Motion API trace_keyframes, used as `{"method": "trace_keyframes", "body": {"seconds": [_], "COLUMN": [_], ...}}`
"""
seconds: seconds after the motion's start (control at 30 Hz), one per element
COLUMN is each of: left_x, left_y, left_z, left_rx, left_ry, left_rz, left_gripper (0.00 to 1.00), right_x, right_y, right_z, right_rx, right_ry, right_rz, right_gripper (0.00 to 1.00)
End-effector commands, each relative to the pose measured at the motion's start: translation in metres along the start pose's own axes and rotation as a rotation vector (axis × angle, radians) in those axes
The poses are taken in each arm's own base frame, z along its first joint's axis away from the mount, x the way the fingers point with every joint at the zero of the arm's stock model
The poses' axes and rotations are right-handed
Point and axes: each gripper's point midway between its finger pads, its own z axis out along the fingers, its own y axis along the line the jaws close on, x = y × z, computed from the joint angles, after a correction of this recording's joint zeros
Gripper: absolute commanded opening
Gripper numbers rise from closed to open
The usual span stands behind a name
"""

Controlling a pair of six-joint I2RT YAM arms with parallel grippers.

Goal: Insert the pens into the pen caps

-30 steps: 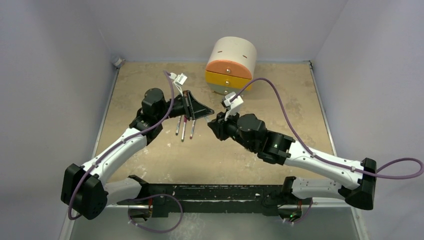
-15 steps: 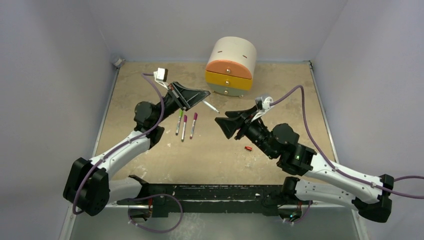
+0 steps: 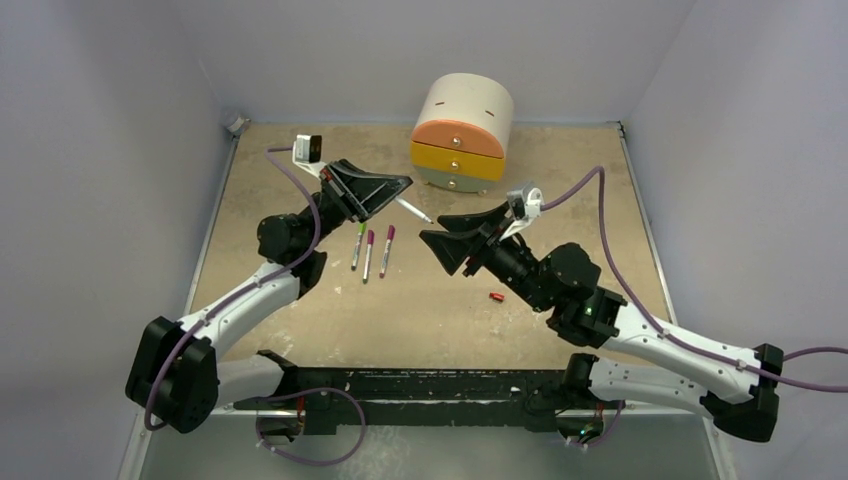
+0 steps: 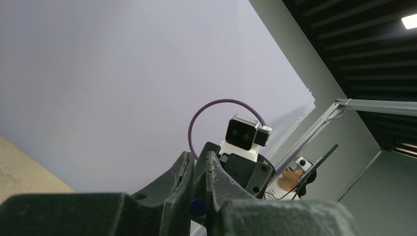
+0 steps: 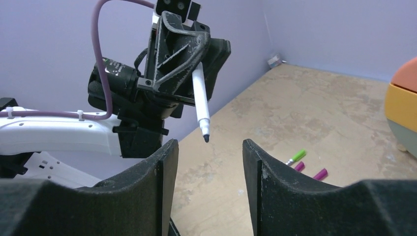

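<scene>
A thin pen with a smooth white barrel and a small dark tip hangs in the air, tip slanting down, over the middle of the table, a little toward its far edge. Its upper end is pinched between the closed-in fingers of the left gripper, and most of the barrel sticks out below them. That gripper's shells are matte black, wedge-shaped plastic with scuffed edges. The right gripper faces the pen from close by without touching it. Its two broad black fingers stand well apart with nothing between them, and in the right wrist view the dark tip sits just above that gap.

Three more pens lie side by side, nearly parallel, left of the table's centre, one with a green end and two with magenta ends. A stubby red cap lies alone right of centre, toward the near edge. The tabletop is rough, mottled tan. A rounded drawer unit, with a cream top and orange and yellow fronts, stands at the far edge
</scene>
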Motion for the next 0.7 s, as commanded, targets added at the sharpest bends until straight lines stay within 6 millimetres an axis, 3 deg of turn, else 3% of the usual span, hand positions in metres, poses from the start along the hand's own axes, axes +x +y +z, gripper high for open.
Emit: {"method": "trace_keyframes", "body": {"seconds": [0.0,0.37,0.53,0.67], "left_x": [-0.002,0.008,0.009,0.008], "left_y": [-0.033,-0.028,-0.030,-0.035], "left_z": [0.001,-0.003,-0.004,-0.003], "left_rx": [0.076,0.037,0.041,0.054], "left_ry": [0.004,0.050,0.052,0.053], "left_rz": [0.062,0.090,0.092,0.096], "left_gripper": [0.00,0.00,0.00,0.00], "right_x": [-0.043,-0.044,-0.039,-0.034], "right_y": [0.030,0.037,0.038,0.039], "right_z": [0.007,0.015,0.019,0.020], "right_rx": [-0.115,-0.139,-0.143,-0.152], "right_ry": [-0.105,-0.108,-0.087,-0.071], "right_rz": [-0.010,-0.021,-0.032,-0.031], "right_gripper": [0.51,0.36,0.09,0.04]}}
